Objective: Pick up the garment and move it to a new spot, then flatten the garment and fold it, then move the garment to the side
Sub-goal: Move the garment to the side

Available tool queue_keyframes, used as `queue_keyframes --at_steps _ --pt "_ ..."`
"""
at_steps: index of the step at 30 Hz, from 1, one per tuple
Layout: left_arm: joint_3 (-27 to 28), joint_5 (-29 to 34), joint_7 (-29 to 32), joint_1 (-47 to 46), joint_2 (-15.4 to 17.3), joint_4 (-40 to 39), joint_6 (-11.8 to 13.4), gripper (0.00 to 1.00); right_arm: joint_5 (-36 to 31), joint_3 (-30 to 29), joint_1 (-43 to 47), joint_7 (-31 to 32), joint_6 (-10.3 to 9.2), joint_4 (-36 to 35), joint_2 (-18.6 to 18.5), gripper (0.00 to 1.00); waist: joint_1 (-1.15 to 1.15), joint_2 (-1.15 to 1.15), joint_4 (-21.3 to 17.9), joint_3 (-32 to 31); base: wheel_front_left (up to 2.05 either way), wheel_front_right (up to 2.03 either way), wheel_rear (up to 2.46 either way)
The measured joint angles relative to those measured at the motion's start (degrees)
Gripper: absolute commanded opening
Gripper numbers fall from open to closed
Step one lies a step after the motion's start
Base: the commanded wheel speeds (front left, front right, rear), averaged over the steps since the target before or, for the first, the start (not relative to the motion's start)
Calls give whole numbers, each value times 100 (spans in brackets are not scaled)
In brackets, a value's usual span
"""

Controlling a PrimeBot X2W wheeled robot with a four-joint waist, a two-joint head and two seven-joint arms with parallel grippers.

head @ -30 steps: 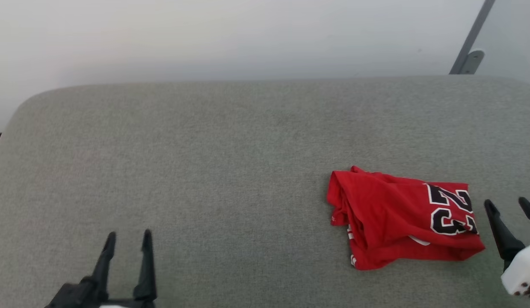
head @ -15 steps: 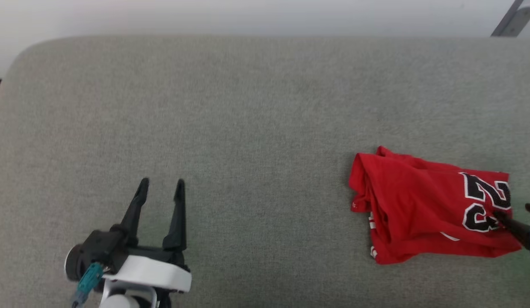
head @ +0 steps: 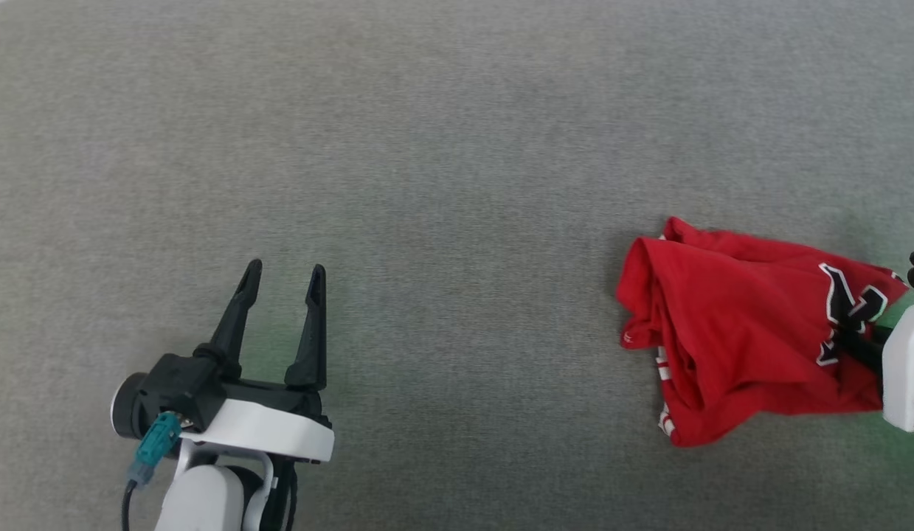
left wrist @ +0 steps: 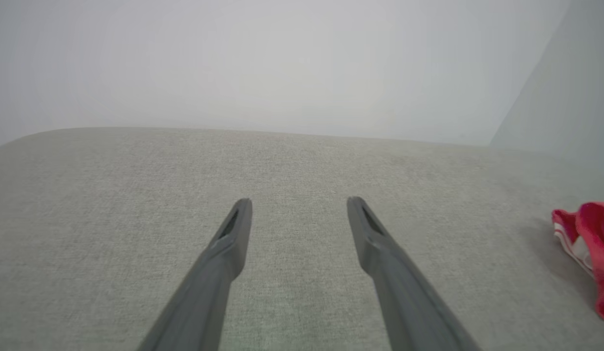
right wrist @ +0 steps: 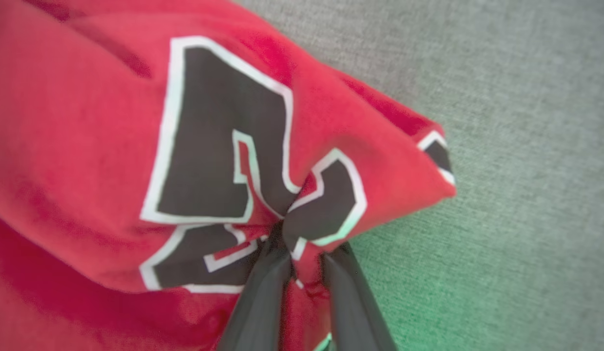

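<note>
Pinching a bunched fold of the garment [head: 729, 346] at the black, white-edged number on its right end, the right gripper [right wrist: 306, 243] has its two dark fingers drawn narrow with red cloth caught between them, and the fabric puckers toward that grip. The garment lies crumpled on the grey upholstered surface [head: 457, 147], with striped trim peeping out at its near left corner. Well apart to the garment's left, the left gripper [head: 285, 267] hovers over bare grey fabric, fingers spread wide, holding nothing and pointing away from the robot.
</note>
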Motion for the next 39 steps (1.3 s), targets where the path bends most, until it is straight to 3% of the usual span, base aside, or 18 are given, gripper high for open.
queue_keyframes --at_steps 7,11,18,28,39 --pt "-47 34 -1 -97 226 -124 0 100 101 -327 -99 -751 38 140 129 0 0 0 -384 107 0 0 0" --pt "-215 35 -1 -425 456 -230 0 100 45 -891 -233 -1073 -22 471 -256 0 0 0 -629 325 0 0 0" --pt "-671 89 -1 -1439 878 -321 0 100 -253 -1753 -840 -1679 -33 1240 -550 0 0 0 -949 936 0 0 0" --pt "-1156 140 0 -2839 1103 -458 0 100 -1098 -2187 -2264 -2439 -32 2527 -714 0 0 0 -1139 1862 0 0 0" --pt "-1196 175 0 -3088 1190 -625 0 100 -2107 -2139 -3410 -3322 -32 4013 -468 0 0 0 -1105 2141 0 0 0"
